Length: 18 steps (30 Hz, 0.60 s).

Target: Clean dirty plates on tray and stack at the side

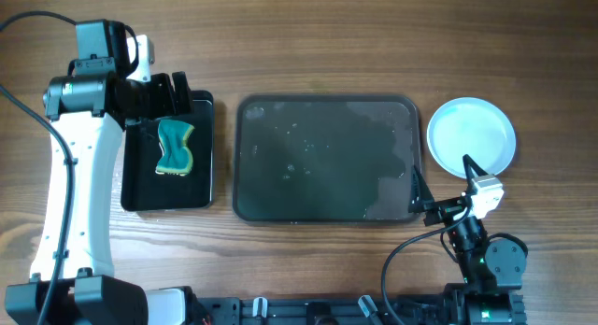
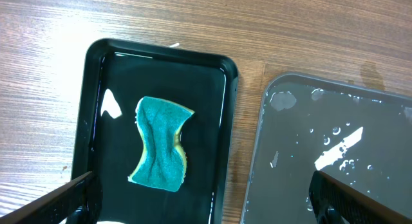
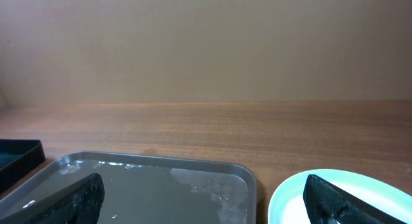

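Left gripper [image 2: 203, 179] fingers frame the left wrist view bottom, spread wide, holding nothing. It hangs over the small black tray [image 1: 206, 180], above the green sponge [image 1: 175, 148]. Sponge lies flat in that tray, waisted shape, teal face up. Right gripper [image 1: 441, 171] is also spread wide and holds nothing, one finger over the right edge of the dark grey tray [image 1: 327, 157], the other over the near edge of the plates [image 1: 472, 134]. Grey tray sits mid-counter [image 1: 327, 45], wet with droplets. Plates sit on the counter just right of the grey tray, seen as one pale-blue disc; cannot tell how many are stacked. Black tray is left of the grey tray, narrow gap between.
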{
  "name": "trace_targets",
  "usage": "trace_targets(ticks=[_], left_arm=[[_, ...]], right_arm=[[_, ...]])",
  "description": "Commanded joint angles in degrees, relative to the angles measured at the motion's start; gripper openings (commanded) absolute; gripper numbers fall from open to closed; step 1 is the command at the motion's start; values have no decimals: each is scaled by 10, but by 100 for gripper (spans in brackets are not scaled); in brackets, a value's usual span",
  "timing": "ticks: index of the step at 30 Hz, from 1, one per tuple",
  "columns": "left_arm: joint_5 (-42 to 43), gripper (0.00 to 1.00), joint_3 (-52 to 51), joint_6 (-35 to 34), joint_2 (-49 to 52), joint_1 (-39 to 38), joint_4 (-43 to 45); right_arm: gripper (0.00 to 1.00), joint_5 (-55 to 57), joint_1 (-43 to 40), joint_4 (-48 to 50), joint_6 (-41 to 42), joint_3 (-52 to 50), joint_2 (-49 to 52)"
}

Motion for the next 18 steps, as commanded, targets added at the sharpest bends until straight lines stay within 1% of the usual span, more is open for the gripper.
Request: trace_targets(ticks=[1,2,4,8,11,13,15,18], left_arm=[[13,100,-4,5,-29,-2,-16],[20,100,-12,5,-43,-2,-12],[39,100,-48,5,-87,-2,33],[67,100,-207,4,-233,-2,183],[67,100,-348,4,-368,-2,291],[65,100,-452,7,-489,-2,362],[52,100,-545,7,-607,-2,411],[51,100,-638,7,-710,-3,469]], right_arm=[[100,5,2,2,9,-1,-9],[100,5,2,2,9,-1,-9],[100,5,2,2,9,-1,-9],[100,5,2,2,9,-1,-9],[100,5,2,2,9,-1,-9],[100,5,2,2,9,-1,-9],[100,5,2,2,9,-1,-9],[100,5,2,2,9,-1,-9]])
